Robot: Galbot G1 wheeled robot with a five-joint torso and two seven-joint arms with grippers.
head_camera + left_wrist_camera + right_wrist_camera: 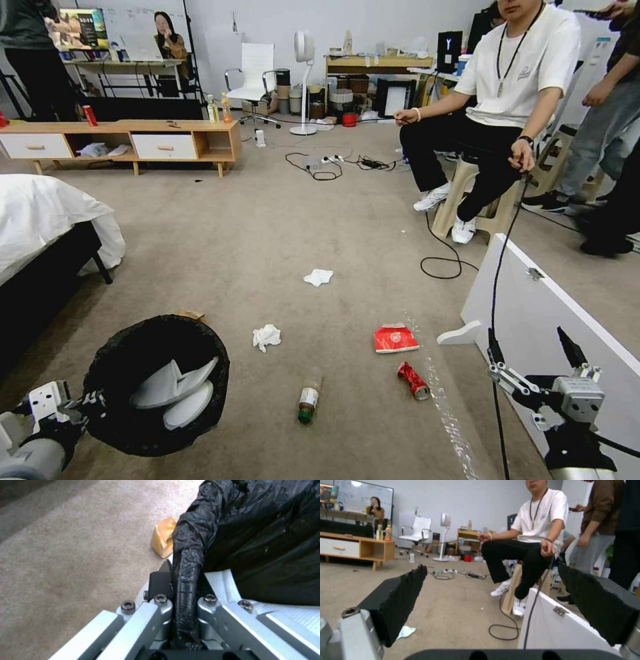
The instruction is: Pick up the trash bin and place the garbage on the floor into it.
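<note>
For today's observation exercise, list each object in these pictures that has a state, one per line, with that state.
Round trash bin with black plastic liner: held at its rim, white pieces inside.
Left gripper: jaws shut on the bin's rim.
Right gripper: jaws open, empty.
Red can: crushed, lying down.
Green-capped bottle: lying down.
White tissues: crumpled.
Red snack packet: flat.

No lettering can be made out except a white "Y" on the black box at the back — packets, bottle labels and screens stay illegible.

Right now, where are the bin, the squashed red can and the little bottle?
trash bin [117, 427]: head view, on its black-bagged rim.
crushed red can [413, 380]: head view, mid-body.
small green-capped bottle [309, 397]: head view, on its label.
</note>
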